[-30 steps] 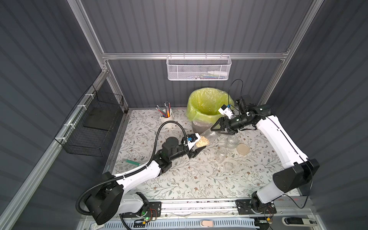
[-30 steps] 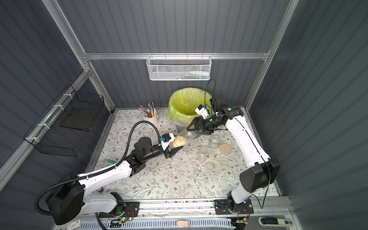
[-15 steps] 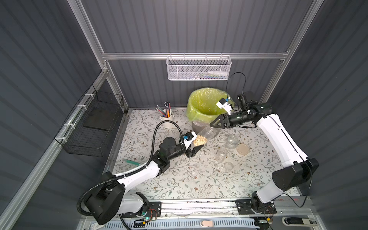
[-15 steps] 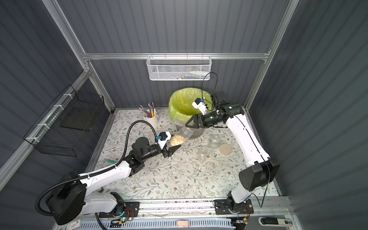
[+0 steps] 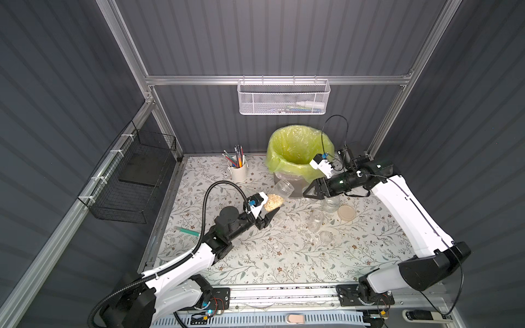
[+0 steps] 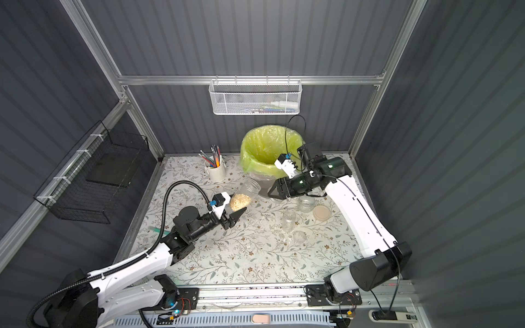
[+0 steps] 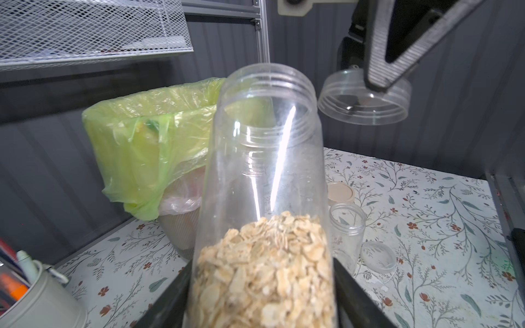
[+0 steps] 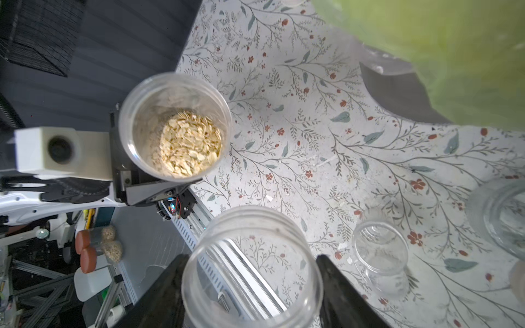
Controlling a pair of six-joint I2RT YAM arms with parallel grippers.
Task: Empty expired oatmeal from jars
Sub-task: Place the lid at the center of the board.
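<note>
The left fingers [image 7: 355, 301] are part closed around the base of an open jar [image 7: 264, 159]. The jar leans mouth-first toward the bin [image 5: 277, 162], above the worktop [image 5: 284, 255], with the oatmeal [image 7: 264, 272] heaped at its gripped end. The right fingers [image 8: 338, 292], likewise part closed, pinch a clear cap [image 8: 251, 267] in the air near the jar's mouth. Under the right arm stand a squat jar [image 5: 331, 203] and a narrow jar [image 5: 316, 220], both looking empty, with a beige lid [image 5: 346, 212] just beside the squat jar.
</note>
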